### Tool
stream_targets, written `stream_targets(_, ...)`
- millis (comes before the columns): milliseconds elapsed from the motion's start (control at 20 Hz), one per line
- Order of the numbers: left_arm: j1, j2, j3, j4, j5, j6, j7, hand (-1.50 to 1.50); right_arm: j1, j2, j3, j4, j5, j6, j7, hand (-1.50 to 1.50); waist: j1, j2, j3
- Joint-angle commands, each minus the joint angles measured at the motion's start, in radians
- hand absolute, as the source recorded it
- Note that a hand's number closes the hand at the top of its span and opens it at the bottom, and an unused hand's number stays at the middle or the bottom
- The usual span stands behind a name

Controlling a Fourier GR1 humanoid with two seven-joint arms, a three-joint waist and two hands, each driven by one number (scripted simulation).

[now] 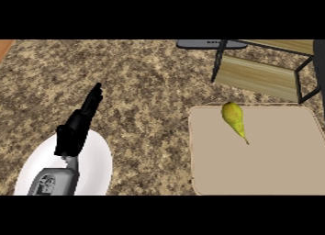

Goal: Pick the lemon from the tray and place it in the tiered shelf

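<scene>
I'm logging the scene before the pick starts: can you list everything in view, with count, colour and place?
Lemon: one, yellow-green, on the tray near its far left corner.
Tray: one, beige, right side of the counter.
Tiered shelf: one, wooden boards in a black frame, behind the tray.
Plate: one, white, lower left, under the forearm.
Counter: one, speckled brown.
Left hand: one, black, fingers straight, above the plate.
Right hand: not in view.

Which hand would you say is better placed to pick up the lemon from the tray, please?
Hard to favour either. Only the left hand shows, open above the white plate, across bare counter from the lemon on the tray. The right hand is out of view, though the tray lies on its side.
</scene>
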Motion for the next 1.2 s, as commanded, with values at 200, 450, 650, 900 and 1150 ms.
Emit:
stream_targets(200,0.036,0.031,0.025,-0.003,0.034,-0.042,-0.037,0.00,0.013,-0.006,-0.065,-0.128,-0.155,-0.034,-0.028,-1.50,0.005,0.001,0.000)
stream_targets(450,-0.038,0.041,0.052,0.069,0.043,-0.053,-0.024,0.00,0.046,0.048,-0.008,-0.247,-0.176,0.037,0.010,-1.50,-0.004,-0.001,0.000)
stream_targets(650,-0.013,0.019,0.029,-0.002,0.029,-0.028,0.003,0.00,-0.002,0.001,-0.039,-0.275,-0.255,0.048,-0.021,-1.50,-0.001,-0.003,0.000)
stream_targets(900,-0.019,0.006,0.021,0.020,0.011,-0.011,0.014,0.00,-0.068,0.005,-0.092,-0.336,-0.246,-0.065,0.048,-1.50,0.000,-0.002,0.000)
stream_targets(1150,-0.020,0.024,0.055,0.064,0.025,-0.015,-0.037,0.00,-0.040,-0.117,-0.190,-0.457,-0.267,0.021,0.104,-1.50,-0.021,-0.004,0.000)
